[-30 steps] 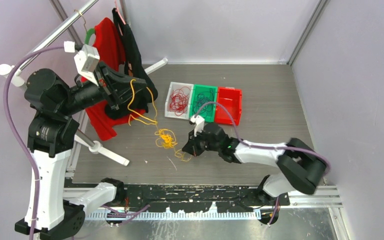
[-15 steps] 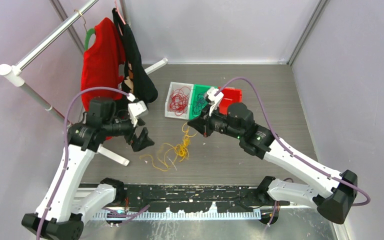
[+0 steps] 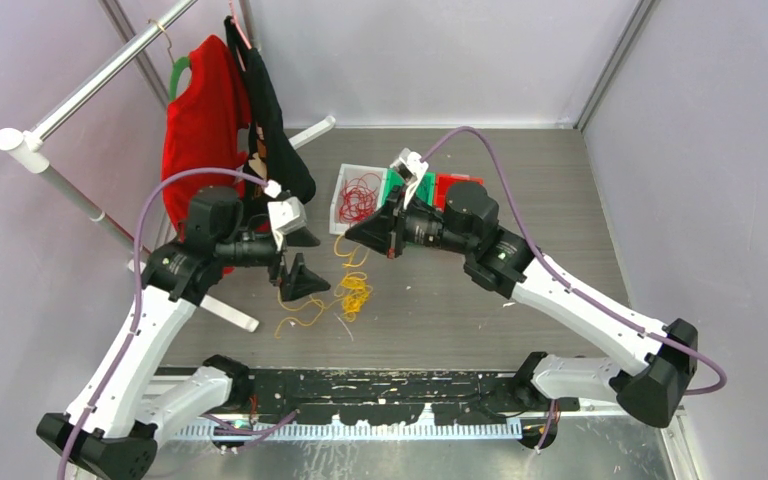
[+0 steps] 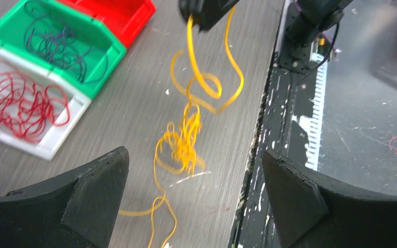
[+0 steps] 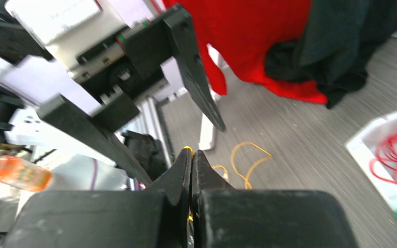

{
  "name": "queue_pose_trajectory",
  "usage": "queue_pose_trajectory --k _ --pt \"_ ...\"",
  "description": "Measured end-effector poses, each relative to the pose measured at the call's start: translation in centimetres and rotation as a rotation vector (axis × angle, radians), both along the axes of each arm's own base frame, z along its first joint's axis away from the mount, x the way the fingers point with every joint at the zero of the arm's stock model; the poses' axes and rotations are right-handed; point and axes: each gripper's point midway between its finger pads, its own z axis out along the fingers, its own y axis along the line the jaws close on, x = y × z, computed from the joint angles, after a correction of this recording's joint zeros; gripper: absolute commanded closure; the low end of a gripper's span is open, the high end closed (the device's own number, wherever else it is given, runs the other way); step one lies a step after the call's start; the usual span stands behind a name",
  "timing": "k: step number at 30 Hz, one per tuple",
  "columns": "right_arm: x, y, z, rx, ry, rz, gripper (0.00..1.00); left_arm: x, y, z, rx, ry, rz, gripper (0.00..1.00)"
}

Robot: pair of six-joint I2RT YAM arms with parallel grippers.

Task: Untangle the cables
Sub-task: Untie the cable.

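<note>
The yellow cables lie in a tangle [image 3: 353,292] on the table, and in the left wrist view that tangle [image 4: 186,142] sits between my spread fingers. My right gripper [image 3: 352,236] is shut on one yellow strand [image 4: 207,85], which hangs in loops from it down to the heap. A sliver of yellow [image 5: 187,149] shows at the tip of my pressed right gripper [image 5: 191,153]. My left gripper [image 3: 310,258] stands wide open just left of the tangle, with nothing between its fingers [image 4: 90,191]. Red cables [image 3: 360,195] fill the white bin [image 4: 46,150], and dark cables [image 4: 57,39] lie in the green bin [image 4: 101,72].
A red bin [image 3: 457,184] stands right of the green one, partly behind my right arm. A clothes rack with red and black garments [image 3: 210,110] stands at the left, its white foot bar [image 3: 228,313] on the floor near my left arm. The table's front edge [image 4: 261,134] runs close by.
My left arm came down from the rack and its gripper opened, letting go of the yellow strand. My right gripper rose and moved left, still holding its strand; the tangle shifted.
</note>
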Motion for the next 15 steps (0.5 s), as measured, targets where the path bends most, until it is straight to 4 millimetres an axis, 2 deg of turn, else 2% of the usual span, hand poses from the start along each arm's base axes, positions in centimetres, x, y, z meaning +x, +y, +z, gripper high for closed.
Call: queue_pose_trajectory --k 4,8,9,10,13,15 --pt "-0.4 1.3 2.2 0.087 0.027 0.055 0.99 -0.1 -1.8 0.9 -0.054 -0.01 -0.037 0.01" --pt "-1.4 1.8 4.9 0.163 0.019 0.102 0.99 0.6 -3.1 1.9 -0.11 -0.007 -0.032 0.11" --pt "-1.6 1.9 5.5 0.181 0.015 0.111 0.99 0.7 -3.3 2.3 -0.122 -0.006 -0.028 0.17" --pt "-1.9 1.9 5.9 0.192 0.011 0.12 0.99 0.8 -3.5 2.5 -0.133 -0.005 -0.025 0.26" --pt "-2.6 2.2 6.8 0.222 0.007 0.149 0.99 0.9 -3.8 3.1 -0.158 0.007 -0.018 0.71" --pt "-3.0 2.4 7.1 0.232 0.01 0.166 0.99 1.0 -3.9 3.3 -0.168 0.016 -0.013 0.89"
